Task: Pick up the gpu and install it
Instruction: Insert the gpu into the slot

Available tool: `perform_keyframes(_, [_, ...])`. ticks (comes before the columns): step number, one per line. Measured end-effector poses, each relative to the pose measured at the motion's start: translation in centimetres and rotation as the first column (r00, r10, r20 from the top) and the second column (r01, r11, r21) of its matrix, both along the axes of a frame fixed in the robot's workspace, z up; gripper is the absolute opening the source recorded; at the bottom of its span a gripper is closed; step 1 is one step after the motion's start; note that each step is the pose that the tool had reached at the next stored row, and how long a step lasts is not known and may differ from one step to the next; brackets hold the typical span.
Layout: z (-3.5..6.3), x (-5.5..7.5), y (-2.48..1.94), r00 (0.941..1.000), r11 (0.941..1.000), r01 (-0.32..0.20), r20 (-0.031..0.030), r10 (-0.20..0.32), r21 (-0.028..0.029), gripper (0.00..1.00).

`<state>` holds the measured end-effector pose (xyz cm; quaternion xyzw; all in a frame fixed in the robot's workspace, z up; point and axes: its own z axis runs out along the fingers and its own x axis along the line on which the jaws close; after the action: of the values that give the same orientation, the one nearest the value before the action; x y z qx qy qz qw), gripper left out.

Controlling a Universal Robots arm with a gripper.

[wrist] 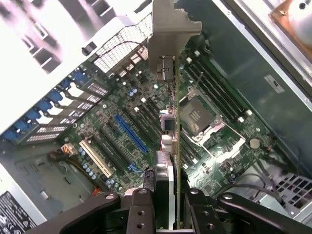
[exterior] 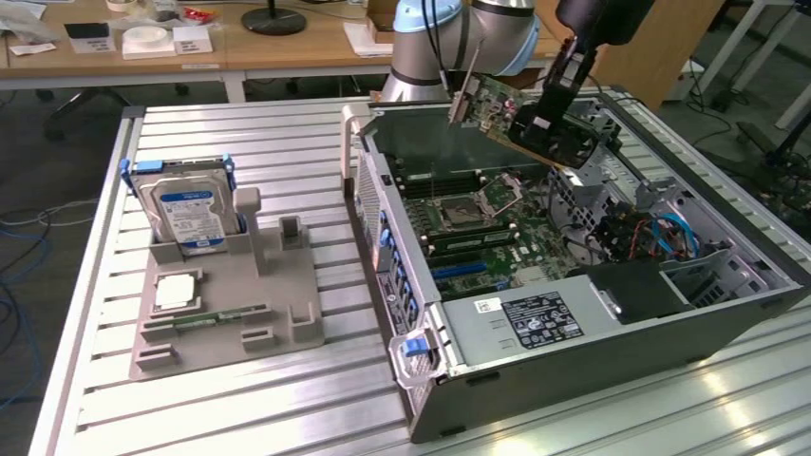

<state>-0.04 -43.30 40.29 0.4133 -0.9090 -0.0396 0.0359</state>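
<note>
Grips the gpu (exterior: 488, 100) in the pincer (exterior: 542, 122), at upper centre-right of the exterior view. Clenched on the card near its black cooler block, with the green board and silver bracket reaching out toward the exterior view's left. Holds it tilted in the air, lower at the cooler end, over the far rim of the open computer case (exterior: 633, 356). Well apart from the motherboard (exterior: 476, 228) lying flat inside the case at frame centre.

Looks along the card edge-on in the wrist view: gpu (wrist: 169, 122) stretching away from the pincer (wrist: 168, 217), with the silver bracket at the far end. Fingers (wrist: 139, 212) closed against both faces of the board, one on each side. Beyond the card, out of contact with it, the motherboard (wrist: 122, 97) with its long blue slot (wrist: 130, 132) to one side of the card's edge and the processor socket (wrist: 197, 114) to the other.

Elsewhere in the exterior view, on the slatted metal surface (exterior: 254, 133), a grey holder (exterior: 285, 304) at centre-left. Standing upright at its upper-left corner, a hard drive (exterior: 190, 214) with a blue-and-white label. Lying flat near its lower edge, a narrow green memory stick (exterior: 203, 321). At lower centre-right, inside the case, a power supply (exterior: 533, 318) with a black label.
</note>
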Motion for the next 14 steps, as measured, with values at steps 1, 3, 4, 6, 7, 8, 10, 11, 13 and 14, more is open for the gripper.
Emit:
perform_keyframes(1, [0.0,0.0,0.0,0.9999,0.9999,-0.013,0.0,0.013,-0.0001,0.28])
perform_keyframes(3, [-0.01,0.0,0.0,0.9992,0.9992,-0.041,0.0,0.041,-0.0001,0.28])
perform_keyframes(4, [-0.02,0.0,0.0,0.9985,0.9985,-0.054,-0.0001,0.054,0.0,0.28])
perform_keyframes(6, [-0.03,0.0,0.0,0.9965,0.9965,-0.084,0.0,0.084,-0.0001,0.28])
perform_keyframes(7, [-0.04,0.0,0.0,0.9952,0.9952,-0.097,-0.0001,0.097,-0.0001,0.28])
perform_keyframes(8, [-0.05,0.0,0.0,0.9938,0.9938,-0.111,0.0,0.111,0.0,0.28])
perform_keyframes(10, [-0.06,0.0,-0.01,0.9903,0.9903,-0.139,-0.0001,0.139,0.0,0.28])
perform_keyframes(11, [-0.07,0.0,-0.01,0.9881,0.9881,-0.154,-0.0001,0.154,-0.0001,0.28])
perform_keyframes(13, [-0.09,0.0,-0.01,0.9833,0.9833,-0.182,0.0,0.182,0.0,0.28])
perform_keyframes(14, [-0.09,0.0,-0.01,0.9806,0.9806,-0.196,-0.0001,0.196,-0.0001,0.28])
